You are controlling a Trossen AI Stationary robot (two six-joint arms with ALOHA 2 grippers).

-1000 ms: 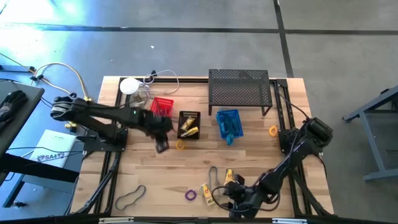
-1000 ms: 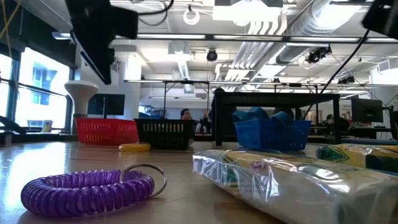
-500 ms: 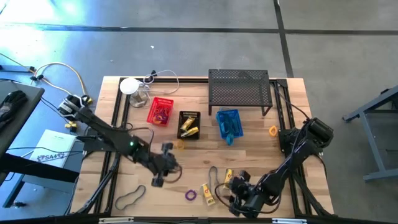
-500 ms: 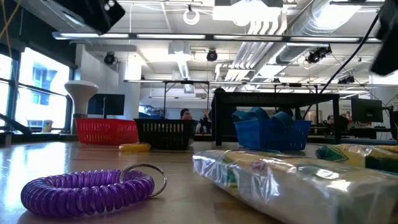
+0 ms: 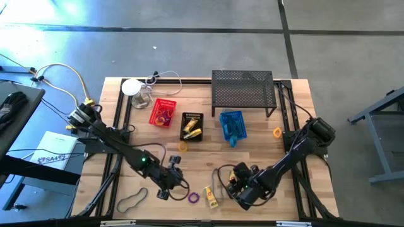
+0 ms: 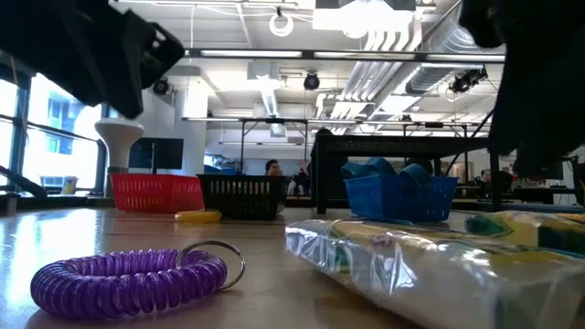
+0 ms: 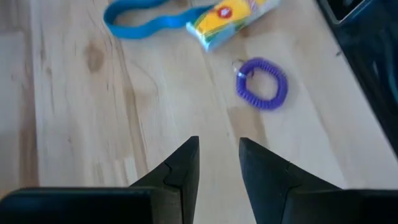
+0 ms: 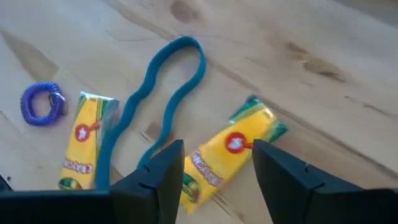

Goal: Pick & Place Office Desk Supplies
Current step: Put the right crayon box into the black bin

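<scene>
A purple coil ring lies near the table's front edge, with two yellow wrapped packs and a dark blue band loop to its right. My left gripper hangs open just left of the coil, with nothing between its fingers. My right gripper is open above the right-hand pack; the fingers stand on either side of it, apart from it. A dark band loop lies at the front left.
Red, black and blue baskets stand in a row mid-table, before the black mesh shelf. A white round object sits far left. A yellow ring and an orange piece lie loose.
My left gripper has swung from beside the red and black baskets toward the near edge and to the right, sinking and rolling, and now hangs by the purple coil. My right gripper has rolled and shifted a little toward the far edge, over the right-hand pack.
</scene>
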